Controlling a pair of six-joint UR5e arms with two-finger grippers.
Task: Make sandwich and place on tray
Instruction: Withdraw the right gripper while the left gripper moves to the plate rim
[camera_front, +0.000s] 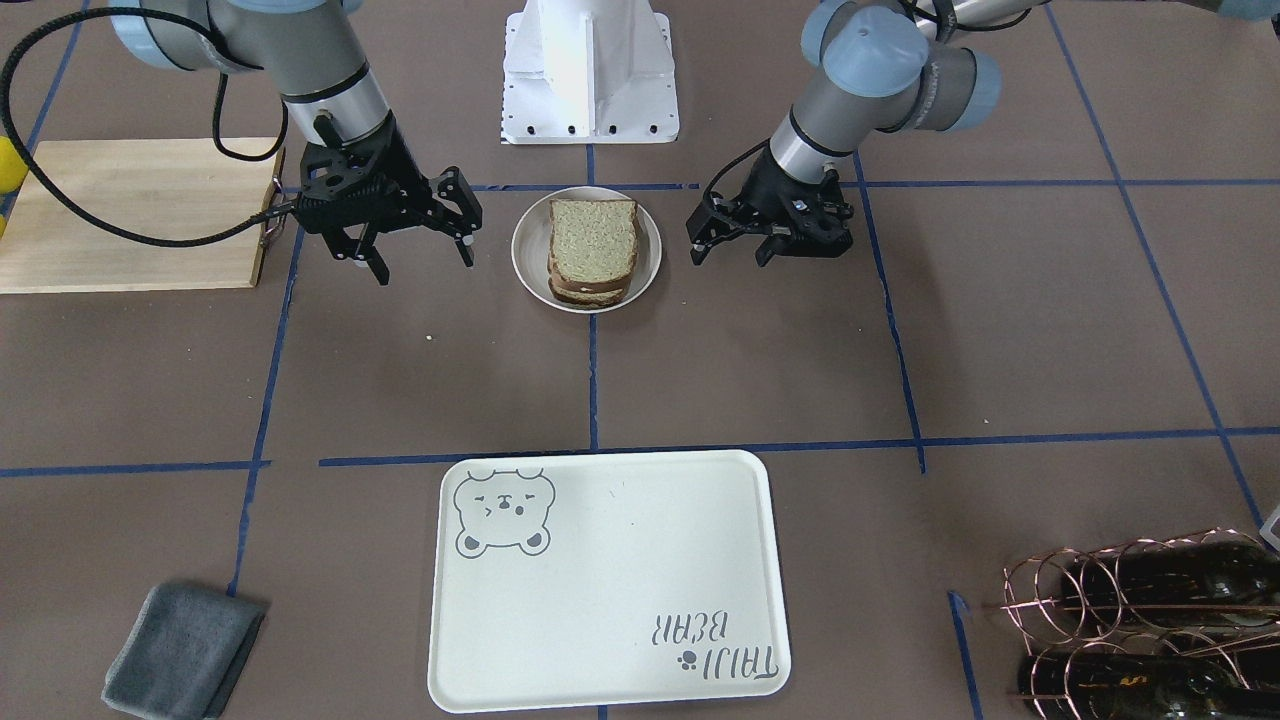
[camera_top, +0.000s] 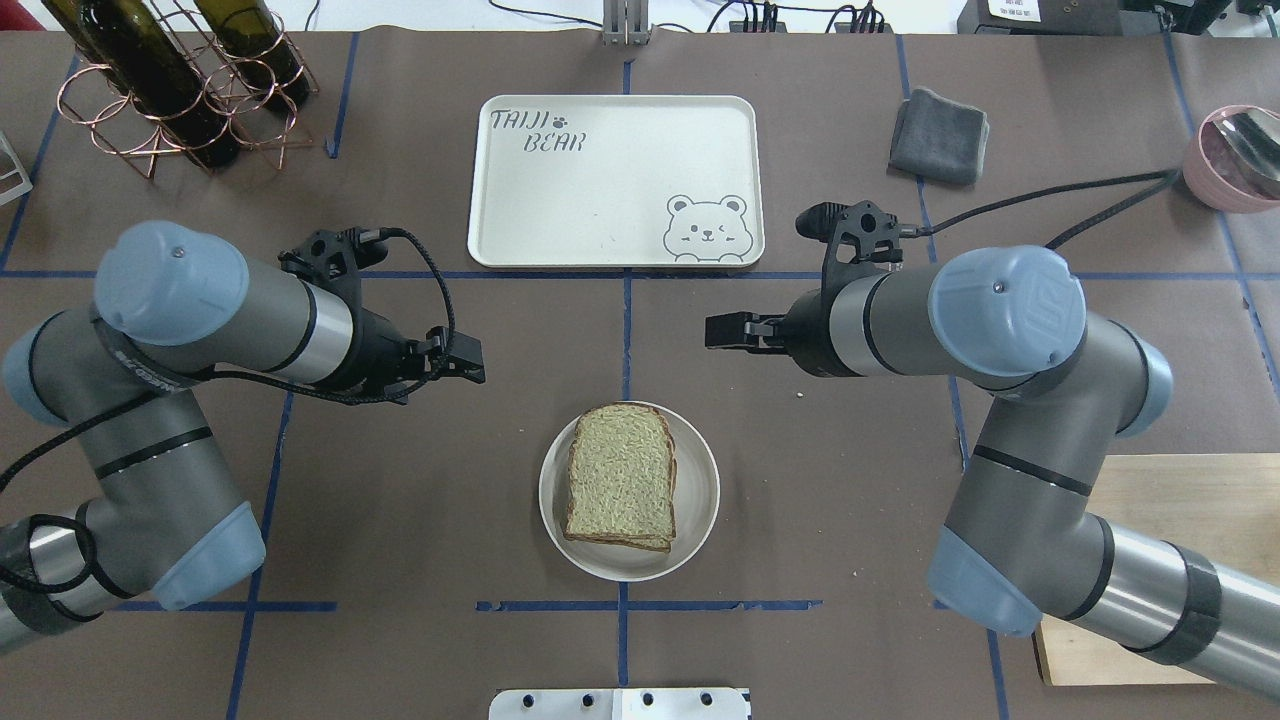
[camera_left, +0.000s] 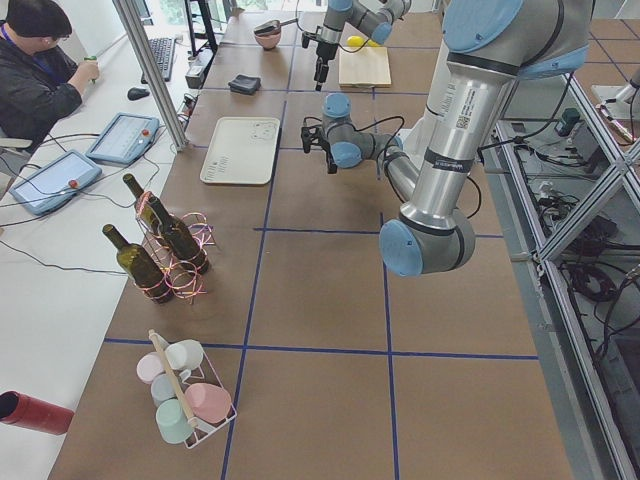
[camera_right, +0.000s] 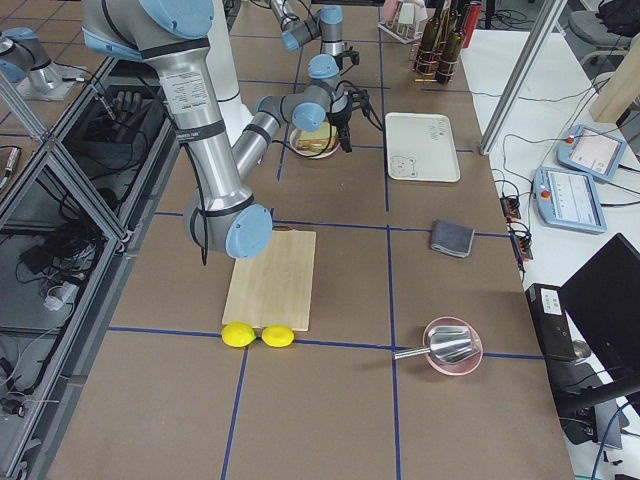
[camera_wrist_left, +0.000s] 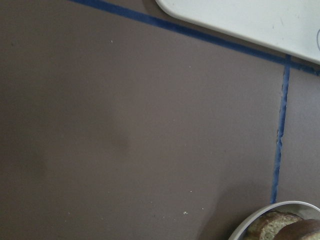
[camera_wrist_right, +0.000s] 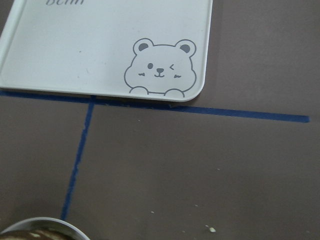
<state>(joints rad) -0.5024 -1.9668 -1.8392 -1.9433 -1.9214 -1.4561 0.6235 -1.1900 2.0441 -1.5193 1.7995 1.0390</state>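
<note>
The sandwich (camera_front: 592, 245) (camera_top: 620, 478), two brown-crusted bread slices stacked with a filling I cannot make out, lies in a round white bowl (camera_front: 525, 250) (camera_top: 700, 500) at the table's middle near the robot. The cream tray (camera_front: 610, 580) (camera_top: 600, 190) with the bear drawing lies empty further out; its corner shows in the right wrist view (camera_wrist_right: 100, 45) and its edge in the left wrist view (camera_wrist_left: 250, 20). My left gripper (camera_front: 730, 255) (camera_top: 460, 360) hovers open and empty beside the bowl. My right gripper (camera_front: 420, 258) (camera_top: 725, 330) hovers open and empty on the bowl's other side.
A wooden cutting board (camera_front: 130, 215) (camera_top: 1180, 540) lies by the right arm. A grey cloth (camera_front: 185, 650) (camera_top: 938, 135), a wire rack with wine bottles (camera_front: 1150, 620) (camera_top: 180, 90) and a pink bowl with a ladle (camera_top: 1235, 155) stand at the far edge.
</note>
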